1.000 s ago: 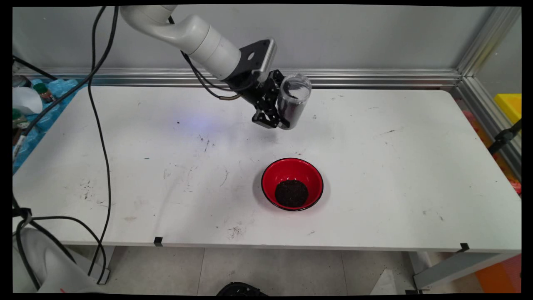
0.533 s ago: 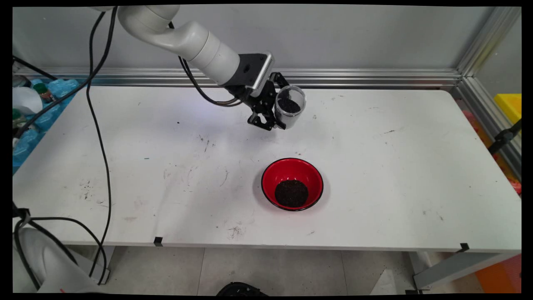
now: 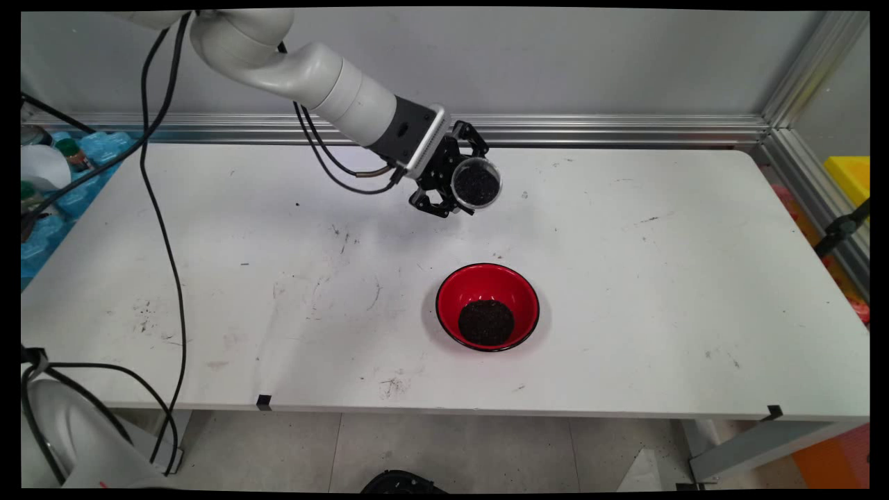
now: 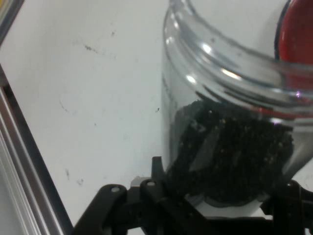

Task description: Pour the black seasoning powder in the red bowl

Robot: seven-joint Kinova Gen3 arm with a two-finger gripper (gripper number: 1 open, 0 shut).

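- a white tabletop (image 3: pixel 625 278) spans most of the main view, its surface marked with dark scuffs, scratches and small specks, thickest toward the left and centre.
- an aluminium rail runs along its far edge, against the grey wall.
- two small black clips sit on its near edge, one toward the left (image 3: pixel 263 401) and one near the right corner (image 3: pixel 774 412).
- a red bowl (image 3: pixel 487 306) with a black rim stands on the tabletop, a little right of centre and toward the near side.
- a round heap of dark granules (image 3: pixel 486 322) lies in the bottom of the bowl.
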